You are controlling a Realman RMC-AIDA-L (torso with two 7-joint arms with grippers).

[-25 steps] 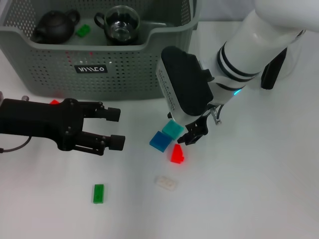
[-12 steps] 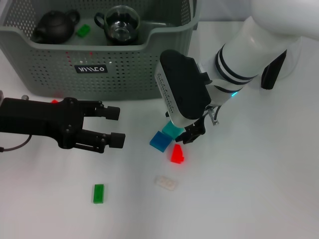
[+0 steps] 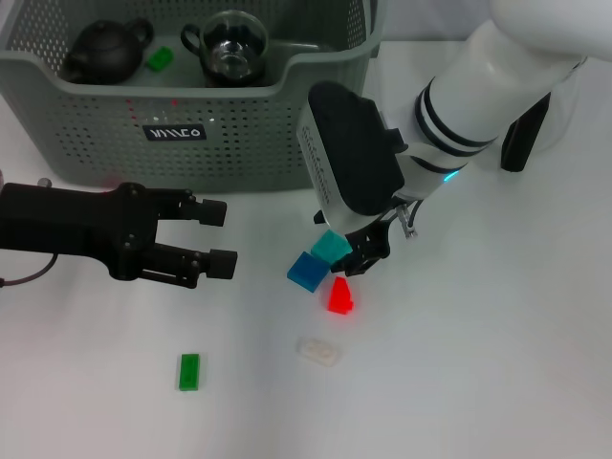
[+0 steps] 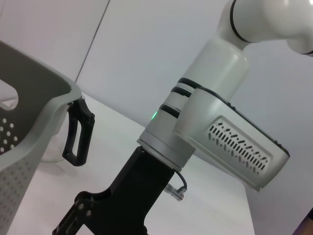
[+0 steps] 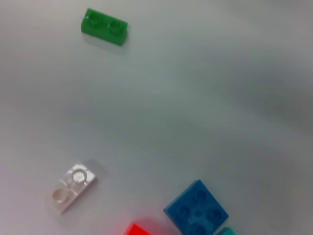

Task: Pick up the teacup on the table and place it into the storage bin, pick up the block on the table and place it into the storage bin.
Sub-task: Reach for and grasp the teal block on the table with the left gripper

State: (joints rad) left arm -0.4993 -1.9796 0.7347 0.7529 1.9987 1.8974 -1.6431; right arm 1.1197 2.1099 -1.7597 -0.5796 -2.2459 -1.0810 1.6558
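**Right claw poised over the teal block, bin waiting behind**

From where I stand, the right gripper point(image 3: 361, 251) sits right at the small teal plastic block point(image 3: 331, 246), its dark fingertips just off that block's right side, low over the white table point(image 3: 497, 344). Whether the fingers are closed on the block or merely beside it I cannot tell; the wrist housing hides most of them. A square blue studded block point(image 3: 307, 271) touches the teal one on the robot's left, and a red wedge-shaped block point(image 3: 338, 295) lies just nearer the robot than the fingertips. The right arm is plainly the closer one here.

The left gripper point(image 3: 212, 235) hangs well to the left with its black fingers spread apart, holding nothing.

The large grey-green perforated plastic storage bin point(image 3: 239, 134) stands behind the cluster, away from the robot. It already holds a clear glass teacup point(image 3: 228, 43), a dark teapot point(image 3: 103, 52) and a green brick point(image 3: 159, 59). I judge any lift must travel up and away from the robot, over the bin's dipped front rim.

A flat green brick point(image 3: 189, 371) and a clear plate piece point(image 3: 316, 351) lie apart, nearer the robot.
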